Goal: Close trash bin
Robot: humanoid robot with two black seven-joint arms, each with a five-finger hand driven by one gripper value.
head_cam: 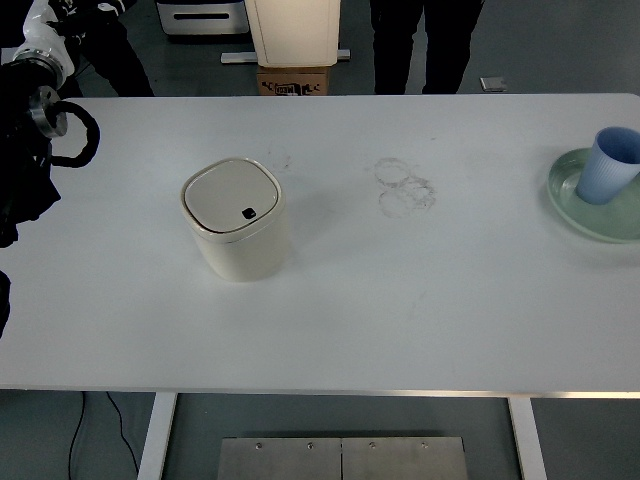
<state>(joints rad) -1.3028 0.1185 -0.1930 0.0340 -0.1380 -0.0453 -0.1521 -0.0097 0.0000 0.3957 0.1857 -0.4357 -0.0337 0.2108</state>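
Note:
A small cream trash bin (240, 240) with rounded corners stands upright on the white table (400, 300), left of centre. Its lid (230, 194) lies flat on top, level with the rim, and carries a small black button near its front edge. My left arm (25, 150) comes in at the far left edge, black with a metal wrist ring and a looped cable. It is well to the left of the bin and does not touch it. The hand itself is too dark to make out. My right arm is out of the picture.
A blue cup (608, 166) stands on a green plate (575, 205) at the table's right edge. Faint ring marks (405, 186) stain the table's middle. Beyond the far edge are people's legs (425, 45), a cardboard box (293, 80) and a white unit (293, 30).

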